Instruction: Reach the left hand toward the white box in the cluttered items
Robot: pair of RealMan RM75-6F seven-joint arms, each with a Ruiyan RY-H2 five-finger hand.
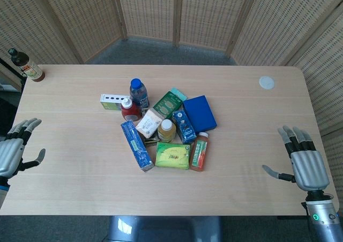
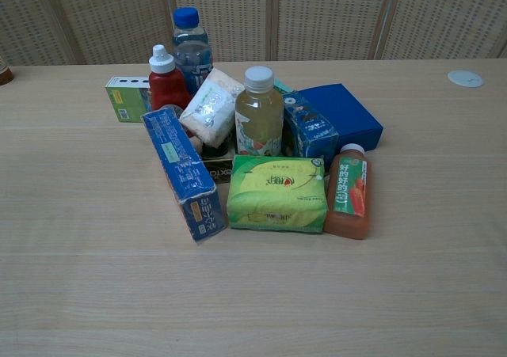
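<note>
Left hand [image 1: 16, 151] at the table [image 1: 64, 193] edge, well left of the clutter, fingers spread, holding nothing. White box [image 1: 113, 101] at the pile's far left, just behind the red bottle [image 1: 131, 109], beside the water bottle [image 1: 139, 94]; long blue box [image 1: 136, 145] nearer. Right hand [image 1: 304, 161] far right, fingers spread.

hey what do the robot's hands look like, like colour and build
Both are human-shaped hands with silver-grey metallic backs and darker grey-black finger segments. The left hand shows only partly at the frame edge. The right hand sits on a grey wrist bearing a small green light.
</note>
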